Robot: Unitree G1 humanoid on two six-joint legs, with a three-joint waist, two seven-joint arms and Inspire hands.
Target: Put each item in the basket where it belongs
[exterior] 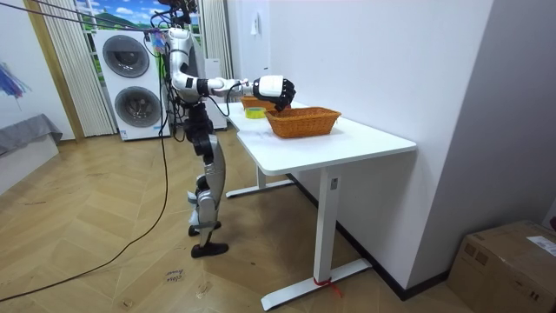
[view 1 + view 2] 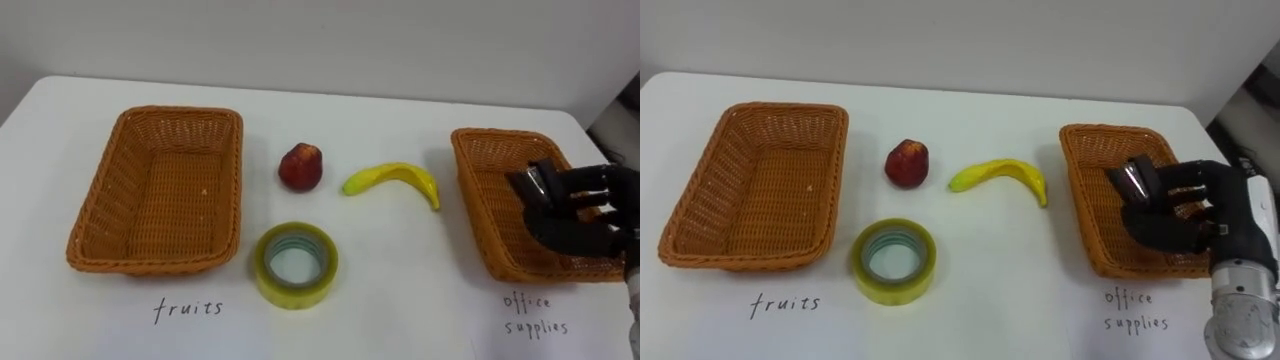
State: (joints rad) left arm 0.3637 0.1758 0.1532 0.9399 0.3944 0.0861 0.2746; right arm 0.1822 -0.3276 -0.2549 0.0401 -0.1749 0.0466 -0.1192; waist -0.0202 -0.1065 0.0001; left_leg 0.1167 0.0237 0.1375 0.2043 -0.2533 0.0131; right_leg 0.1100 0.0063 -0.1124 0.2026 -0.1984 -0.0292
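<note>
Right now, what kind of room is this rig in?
Probably a home-style laundry corner used as a test room: stacked washing machines, herringbone wood floor, a white desk carrying wicker baskets.

1 white bench carrying 2 wicker baskets, 2 pieces of fruit and 2 office items.

The 2 baskets are the left basket and the right basket. There are 2 handwritten labels on the bench, the left label and the right label, 1 in front of each basket. The fruit is 1 red apple and 1 yellow banana. The office items are 1 tape roll and 1 small dark item, its kind unclear, held in the fingers of 1 robot hand, the right hand. The room view adds 2 stacked washing machines, the upper machine and the lower machine, and 1 cardboard box.
</note>
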